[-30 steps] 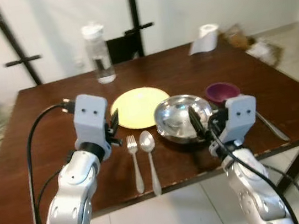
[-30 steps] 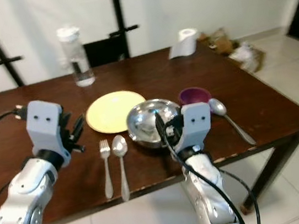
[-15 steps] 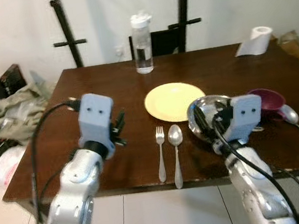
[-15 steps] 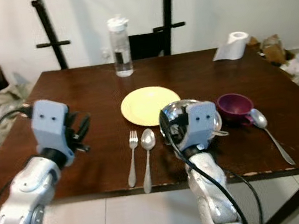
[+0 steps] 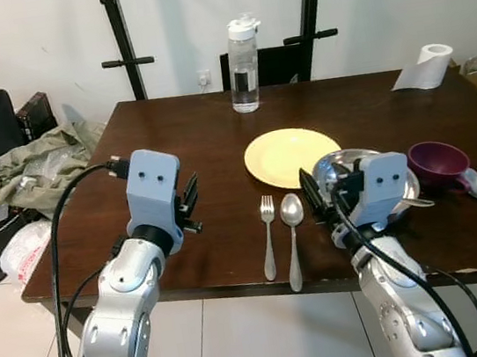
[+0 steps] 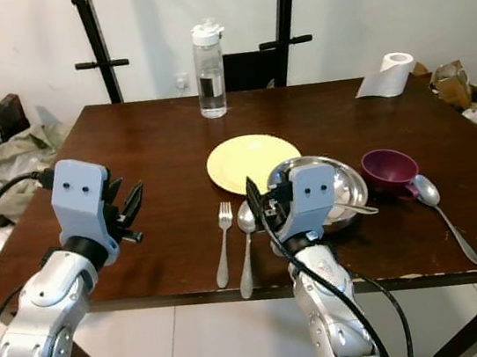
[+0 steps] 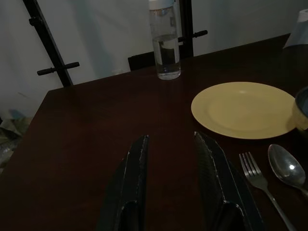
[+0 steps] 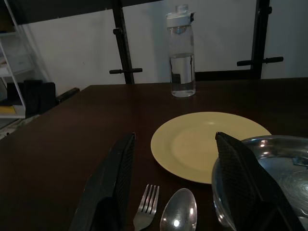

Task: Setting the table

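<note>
Mostly camera swing since a second ago: left gripper (image 7: 171, 180) and right gripper (image 8: 175, 185) still hover fingers apart, empty, short of the round yellow plate (image 5: 292, 155), nothing placed.

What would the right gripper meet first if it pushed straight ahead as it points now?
Probably the water bottle, which stands dead ahead between the right gripper's open fingers; the fork and spoon lie nearer but lower. Depth is unclear.

Yellow plate (image 5: 292, 155) flat mid-table, fork (image 5: 268, 236), spoon (image 5: 292, 235) side by side

Paper roll (image 5: 425, 69) on table corner; clothes heap (image 5: 37, 168) on floor.
</note>
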